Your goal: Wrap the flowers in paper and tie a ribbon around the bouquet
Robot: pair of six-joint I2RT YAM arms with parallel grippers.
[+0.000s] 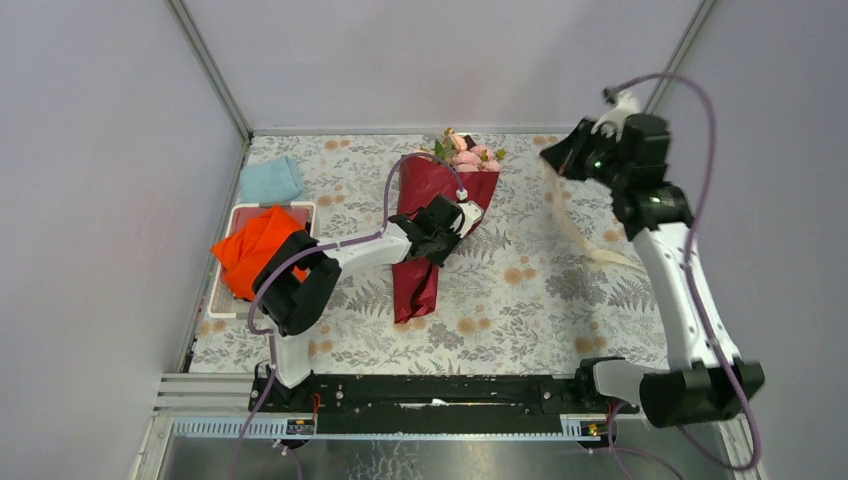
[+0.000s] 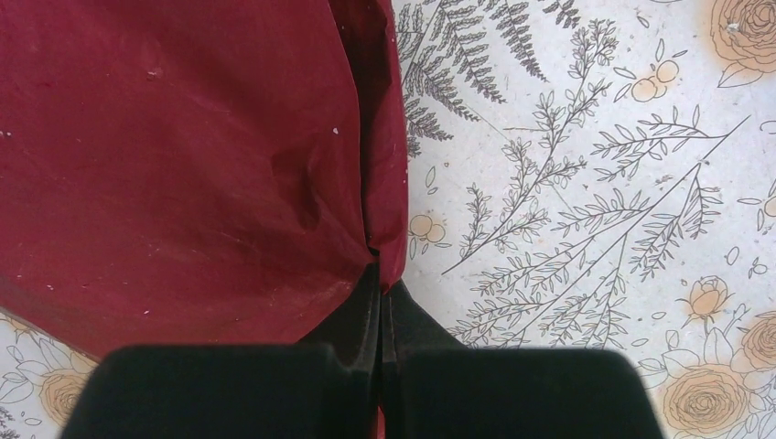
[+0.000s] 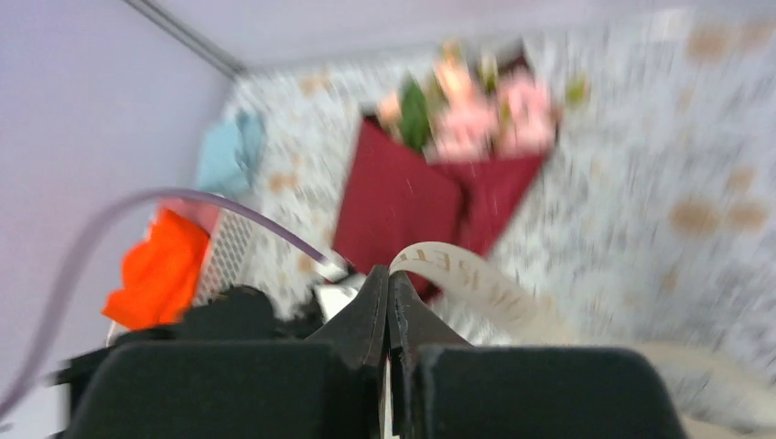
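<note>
On the tablecloth (image 1: 540,290) the bouquet (image 1: 418,190) lies flat, flowers (image 1: 472,155) at its far end. The left gripper (image 2: 380,270) is pinched tight on a fold of its paper (image 2: 183,137). The right gripper (image 3: 388,274), raised, clamps the ribbon (image 3: 476,279), whose printed lettering is too blurred to read.

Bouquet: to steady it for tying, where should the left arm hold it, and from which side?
Probably the narrow near half of the bouquet, from above, jaws across its width: it lies flat, tapering away from the flowers, so it is slimmest there. The left gripper pinches only a fold of paper.
</note>
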